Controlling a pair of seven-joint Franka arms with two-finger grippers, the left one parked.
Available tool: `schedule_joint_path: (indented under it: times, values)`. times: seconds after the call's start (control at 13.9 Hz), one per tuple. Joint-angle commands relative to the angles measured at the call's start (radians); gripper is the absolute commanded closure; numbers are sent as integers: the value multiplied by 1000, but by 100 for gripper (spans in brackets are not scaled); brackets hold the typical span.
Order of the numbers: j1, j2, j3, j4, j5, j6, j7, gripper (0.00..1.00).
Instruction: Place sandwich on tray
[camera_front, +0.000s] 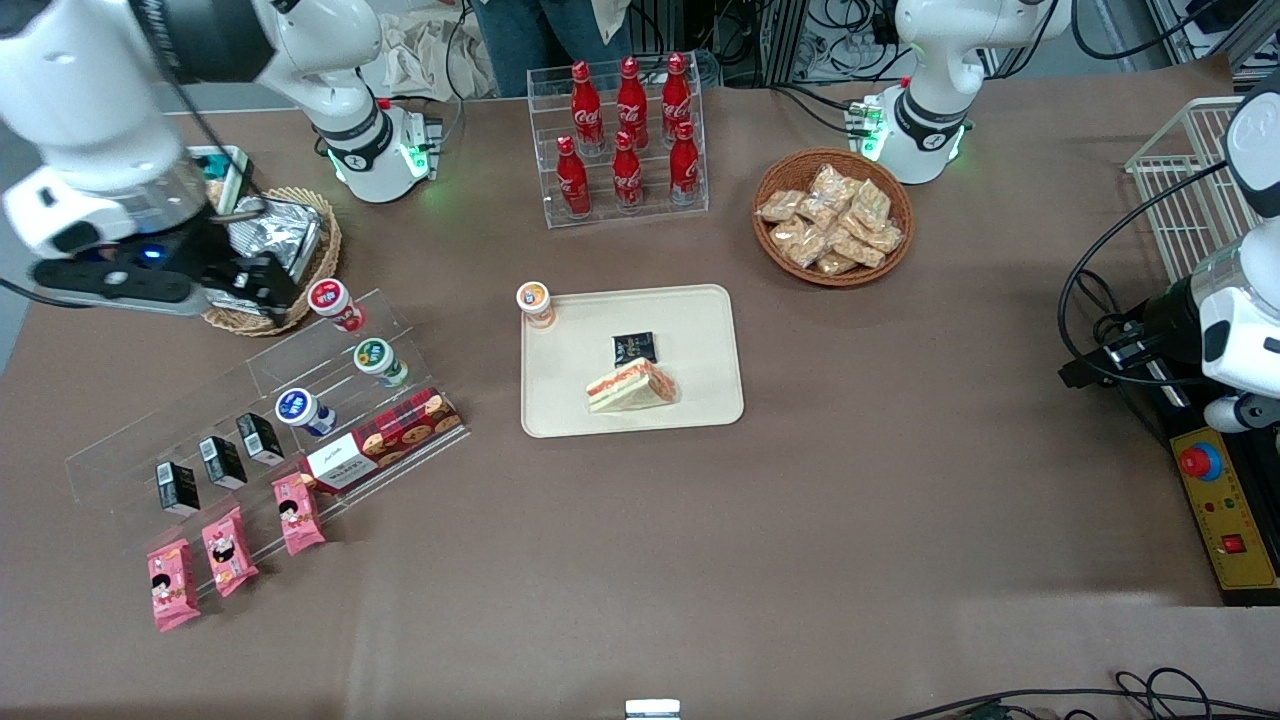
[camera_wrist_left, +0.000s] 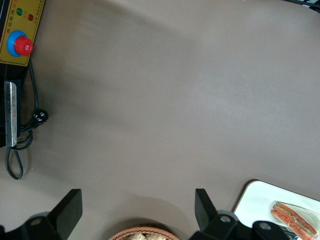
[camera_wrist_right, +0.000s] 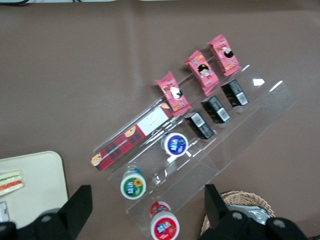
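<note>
Surface: brown table (camera_front: 700, 560), display stock around its edges. Gripper (camera_front: 262, 283): fingers spread wide, holding nothing, hovering above the clear stepped rack (camera_front: 250, 420) toward the working arm's end. Sandwich (camera_front: 632, 386): lying on the tray (camera_front: 700, 330), beside a small black packet (camera_front: 633, 347) (placement looks complete). Risk for you: any careless descent from here knocks the yoghurt cups (camera_front: 335, 304) off the rack below.

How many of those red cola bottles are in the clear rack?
6, in the clear rack: three bottles on the upper step, three bottles on the lower step nearer the camera. None seems hidden. The gripper hangs open above the yoghurt cup rack.
</note>
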Motion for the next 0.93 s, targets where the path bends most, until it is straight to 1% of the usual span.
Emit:
schedule_joint_path:
  times: [0.0, 0.07, 0.29, 0.36, 0.65, 0.86]
  values:
    - [-8, -18, -67, 21, 55, -33, -153, 0]
    - [-12, -7, -107, 33, 67, -30, -213, 0]
    - [-12, 17, -243, 50, 161, -28, -327, 0]
    - [-15, 25, -257, 50, 162, -28, -334, 0]
    - [-60, 106, -270, 81, 156, -27, -334, 0]
    - [-75, 115, -271, 80, 156, -36, -331, 0]
